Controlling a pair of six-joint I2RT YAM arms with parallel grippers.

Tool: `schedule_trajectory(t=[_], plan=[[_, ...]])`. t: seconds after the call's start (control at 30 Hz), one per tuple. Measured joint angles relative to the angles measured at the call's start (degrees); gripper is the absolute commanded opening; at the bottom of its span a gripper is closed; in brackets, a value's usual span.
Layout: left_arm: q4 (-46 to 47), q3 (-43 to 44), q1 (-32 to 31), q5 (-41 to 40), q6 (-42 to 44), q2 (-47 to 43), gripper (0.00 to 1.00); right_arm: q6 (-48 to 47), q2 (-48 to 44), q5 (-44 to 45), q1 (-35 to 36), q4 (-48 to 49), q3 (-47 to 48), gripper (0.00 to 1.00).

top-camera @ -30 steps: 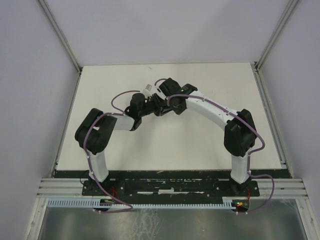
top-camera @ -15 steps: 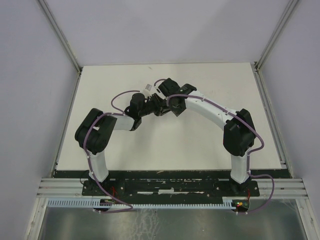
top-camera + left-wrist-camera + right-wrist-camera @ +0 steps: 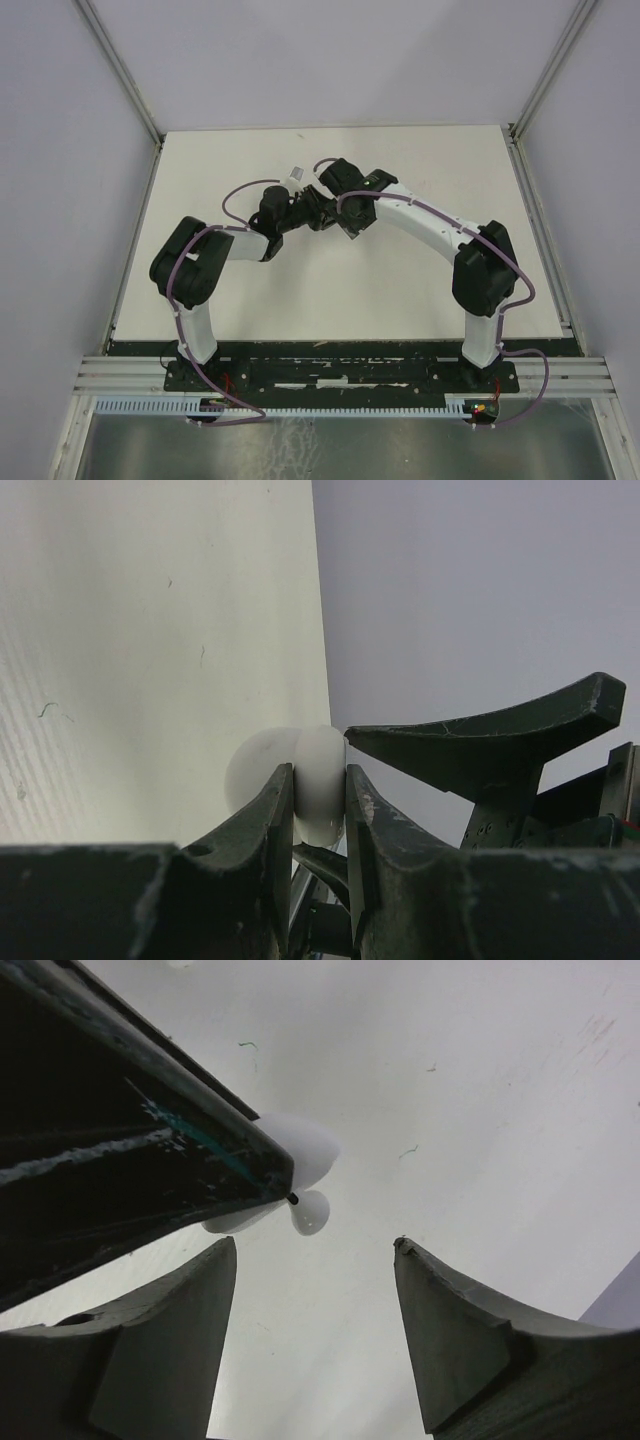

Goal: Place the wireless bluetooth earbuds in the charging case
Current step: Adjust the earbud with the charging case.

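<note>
My left gripper [image 3: 318, 772] is shut on the white rounded charging case [image 3: 322, 765], held above the table [image 3: 400, 290]. From above, the case [image 3: 297, 180] is hidden by the grippers where the two arms meet. In the right wrist view the case [image 3: 305, 1148] juts out past the dark left finger [image 3: 150, 1150]. A small white earbud [image 3: 310, 1214] sits at its lower edge, joined by a dark tip. My right gripper [image 3: 314, 1245] is open just below the earbud, with nothing between its fingers. Other earbuds are out of view.
Light walls and metal frame posts [image 3: 125, 90] enclose the white table on three sides. Both arm bases are bolted to the black rail [image 3: 340, 372] at the near edge. One right finger [image 3: 480, 742] reaches across close above the left gripper.
The right gripper's jaws have parted and the right forearm has shifted slightly outward. The left arm and the case have held still.
</note>
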Motion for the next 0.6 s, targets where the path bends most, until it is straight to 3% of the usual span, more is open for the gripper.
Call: schedule_trajectory(t=[0.6], plan=[[6.9, -0.1, 0.3, 1.1, -2.7, 1.2, 0.03, 7.6, -4.7, 3.5, -4.1, 8.1, -10.4, 0.79]])
